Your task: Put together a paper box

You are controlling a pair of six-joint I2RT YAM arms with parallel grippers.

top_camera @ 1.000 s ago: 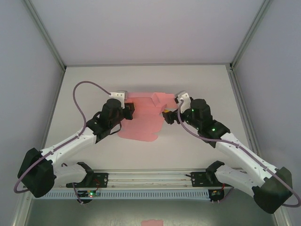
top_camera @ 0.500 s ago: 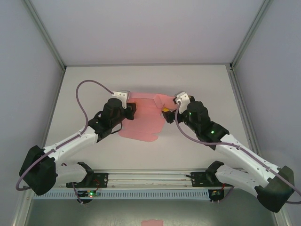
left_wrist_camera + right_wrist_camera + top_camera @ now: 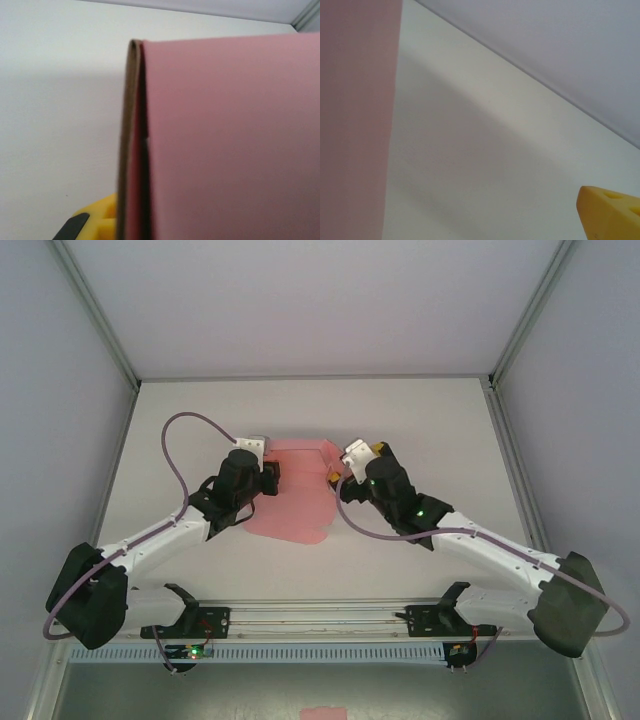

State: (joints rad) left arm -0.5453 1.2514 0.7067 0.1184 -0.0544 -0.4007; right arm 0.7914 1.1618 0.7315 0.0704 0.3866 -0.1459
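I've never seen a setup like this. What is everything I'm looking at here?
box: one, pink card, partly folded, mid-table between the arms
patch: one, pink, small, at the very front, past the rail
table: one, white, under the box
walls: three, grey, left, back and right of the table
rail: one, metal, along the near edge, between the arm bases
cables: two, purple, one looping along each arm
left arm: one, white and black, reaching the box's left edge
right arm: one, white and black, reaching the box's right side
left fingers: yellow, shut on the box's edge
right fingers: yellow, open, beside the box
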